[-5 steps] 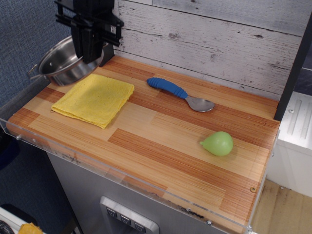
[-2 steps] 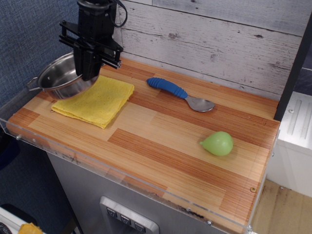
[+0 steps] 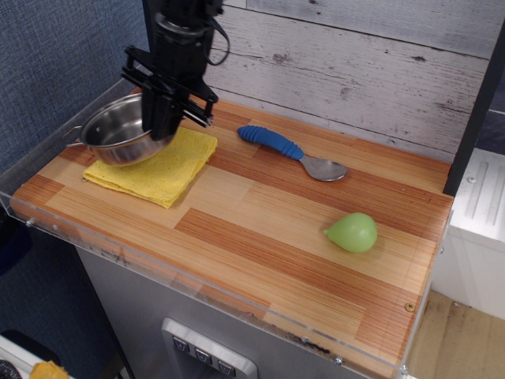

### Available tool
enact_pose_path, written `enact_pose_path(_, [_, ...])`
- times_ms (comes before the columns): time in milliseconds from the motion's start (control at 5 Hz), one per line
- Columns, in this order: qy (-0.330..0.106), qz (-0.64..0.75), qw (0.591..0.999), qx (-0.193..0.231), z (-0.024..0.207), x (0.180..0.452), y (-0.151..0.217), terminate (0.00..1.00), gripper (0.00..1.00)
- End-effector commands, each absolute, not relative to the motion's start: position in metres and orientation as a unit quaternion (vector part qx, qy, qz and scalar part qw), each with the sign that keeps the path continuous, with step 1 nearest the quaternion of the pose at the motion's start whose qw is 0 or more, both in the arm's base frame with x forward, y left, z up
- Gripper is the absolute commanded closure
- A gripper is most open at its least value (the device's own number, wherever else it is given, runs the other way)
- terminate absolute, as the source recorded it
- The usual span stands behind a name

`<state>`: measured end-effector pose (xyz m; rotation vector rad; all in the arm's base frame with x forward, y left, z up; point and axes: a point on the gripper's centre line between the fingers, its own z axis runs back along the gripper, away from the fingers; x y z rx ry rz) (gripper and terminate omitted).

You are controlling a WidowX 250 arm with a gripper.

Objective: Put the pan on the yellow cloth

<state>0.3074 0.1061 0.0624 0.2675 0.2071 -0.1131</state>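
The pan (image 3: 118,133) is a small shiny steel pot with wire loop handles. My black gripper (image 3: 160,126) is shut on its right rim and holds it over the far left part of the yellow cloth (image 3: 162,170). The pan's base hangs at or just above the cloth; I cannot tell if it touches. The cloth lies flat at the left end of the wooden counter (image 3: 268,229).
A blue-handled metal spoon (image 3: 288,150) lies behind the middle of the counter. A green pear-shaped object (image 3: 352,232) sits at the right. A plank wall runs along the back, and a clear plastic lip edges the counter's front and left.
My gripper has lowered the pan and moved it a little to the right, over the yellow cloth.
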Motion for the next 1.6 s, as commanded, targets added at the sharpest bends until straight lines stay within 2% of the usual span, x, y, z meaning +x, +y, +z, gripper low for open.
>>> enact_pose_path(0, [0.093, -0.088, 0.979, 0.16, 0.065, 0.313, 0.101, 0.0, 1.0])
enact_pose_path(200, [0.093, -0.085, 0.979, 0.162, 0.059, 0.311, 0.103, 0.0, 1.0])
enact_pose_path(400, [0.075, -0.065, 0.984, 0.146, 0.06, 0.309, 0.105, 0.0, 0.0])
enact_pose_path(1000, [0.065, -0.059, 0.986, 0.142, 0.067, 0.31, 0.1, 0.0, 0.0])
enact_pose_path(1400, [0.033, -0.07, 0.988, 0.133, 0.096, 0.32, 0.089, 0.0, 0.0])
